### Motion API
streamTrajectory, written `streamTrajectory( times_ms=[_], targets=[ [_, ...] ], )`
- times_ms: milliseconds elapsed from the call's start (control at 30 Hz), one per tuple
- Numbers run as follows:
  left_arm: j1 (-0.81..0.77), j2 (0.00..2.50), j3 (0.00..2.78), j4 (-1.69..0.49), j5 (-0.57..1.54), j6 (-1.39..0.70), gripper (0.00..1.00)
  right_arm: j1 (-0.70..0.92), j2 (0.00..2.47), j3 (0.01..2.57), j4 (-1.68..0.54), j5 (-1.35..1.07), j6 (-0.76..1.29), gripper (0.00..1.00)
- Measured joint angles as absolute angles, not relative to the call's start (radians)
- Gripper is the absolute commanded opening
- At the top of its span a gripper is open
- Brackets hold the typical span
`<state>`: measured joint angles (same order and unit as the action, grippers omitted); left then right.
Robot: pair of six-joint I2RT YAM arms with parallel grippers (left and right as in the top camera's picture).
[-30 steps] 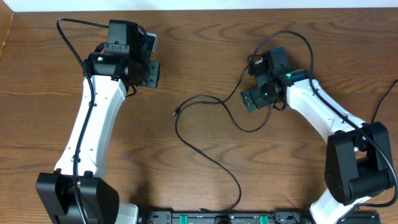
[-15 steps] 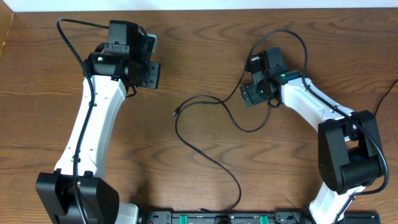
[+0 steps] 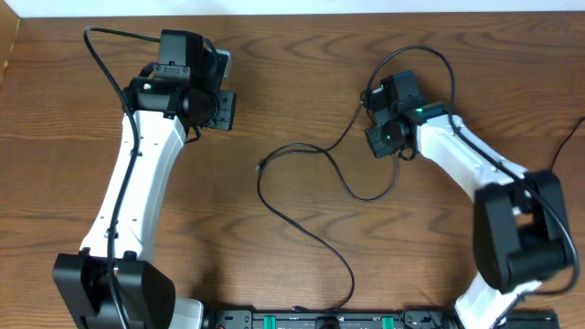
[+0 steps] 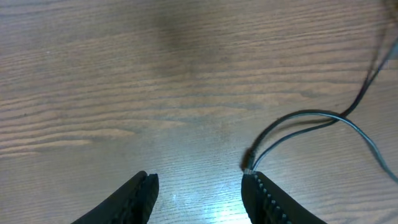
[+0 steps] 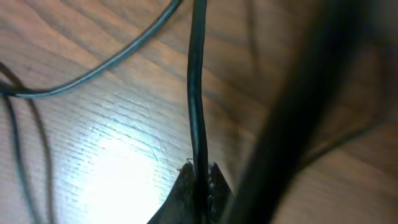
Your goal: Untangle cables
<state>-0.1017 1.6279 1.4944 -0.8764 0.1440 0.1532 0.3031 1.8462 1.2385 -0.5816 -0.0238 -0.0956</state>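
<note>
Right gripper (image 5: pixel 200 177): I'm pinching one strand of the cables (image 3: pixel 302 196), fingers pressed together on it.
Left gripper (image 4: pixel 199 186): I'm hovering it spread, holding nothing, plug end (image 4: pixel 249 165) just beside.
Cables: lying looped mid-counter (image 3: pixel 274 91).
Progress: early by my reckoning; loops are crossing, separating remaining.

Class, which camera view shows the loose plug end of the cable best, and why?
The left wrist view: the plug end sits by the right finger, both strands visible against bare wood. Overhead shows it as a tiny tip. The right wrist view shows only cable strands, no plug.
</note>
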Motion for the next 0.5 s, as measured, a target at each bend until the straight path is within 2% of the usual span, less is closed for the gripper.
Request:
streamTrajectory(
  times_ms=[300, 500],
  targets=[
    [-0.102, 1.628, 1.494, -0.875, 0.144, 0.153, 0.50, 0.297, 1.515, 1.462, -0.663, 0.147, -0.096, 0.01],
    [-0.102, 1.628, 1.494, -0.875, 0.144, 0.153, 0.50, 0.216, 1.337, 1.624, -0.665, 0.242, -0.096, 0.01]
  ],
)
